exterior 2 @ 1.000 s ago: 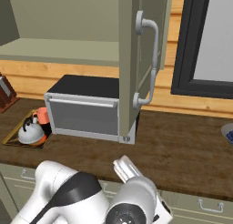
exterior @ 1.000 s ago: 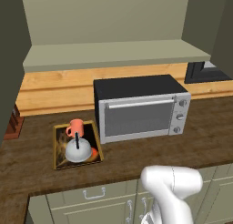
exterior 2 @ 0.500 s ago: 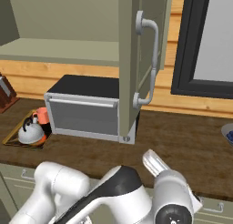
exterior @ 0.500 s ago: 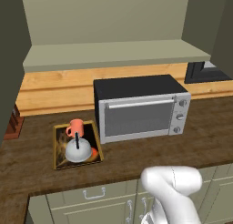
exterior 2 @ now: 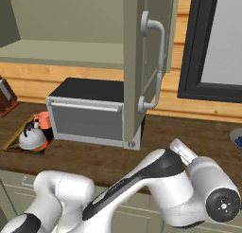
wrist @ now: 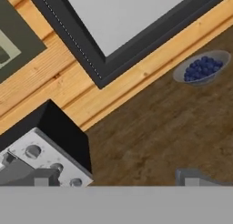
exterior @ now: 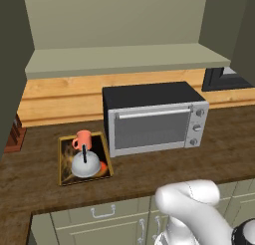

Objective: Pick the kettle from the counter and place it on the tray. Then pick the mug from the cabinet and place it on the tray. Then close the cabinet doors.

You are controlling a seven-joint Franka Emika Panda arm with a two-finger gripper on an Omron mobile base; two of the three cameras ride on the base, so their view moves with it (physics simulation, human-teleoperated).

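The silvery kettle (exterior: pixel 84 165) (exterior 2: pixel 30 140) and the salmon mug (exterior: pixel 82 138) (exterior 2: pixel 44 119) both stand on the golden-rimmed tray (exterior: pixel 63 165) (exterior 2: pixel 12 141), on the counter (exterior: pixel 149 172) left of the microwave. The cabinet (exterior: pixel 124 57) is open. Its right door (exterior 2: pixel 136 61), with a curved silver handle (exterior 2: pixel 158 61), swings out over the counter. The left door (exterior: pixel 10 74) is a dark slab at the picture's edge. My gripper (wrist: pixel 116 178) is open with nothing between its fingertips (wrist: pixel 42 177). It hangs low over the counter right of the microwave, far from the tray.
A silver and black microwave (exterior: pixel 154 117) (exterior 2: pixel 90 111) (wrist: pixel 45 150) sits under the cabinet shelf. A bowl of blueberries (wrist: pixel 202 67) (exterior 2: pixel 236 137) stands at the right, below a dark-framed window (exterior 2: pixel 208 42). A knife block (exterior 2: pixel 7 92) stands far left. Green drawer fronts (exterior: pixel 107 214) run under the counter.
My arm has swung to the right along the counter's front, carrying the hand past the open right door. The kettle, mug, tray and doors have not moved.
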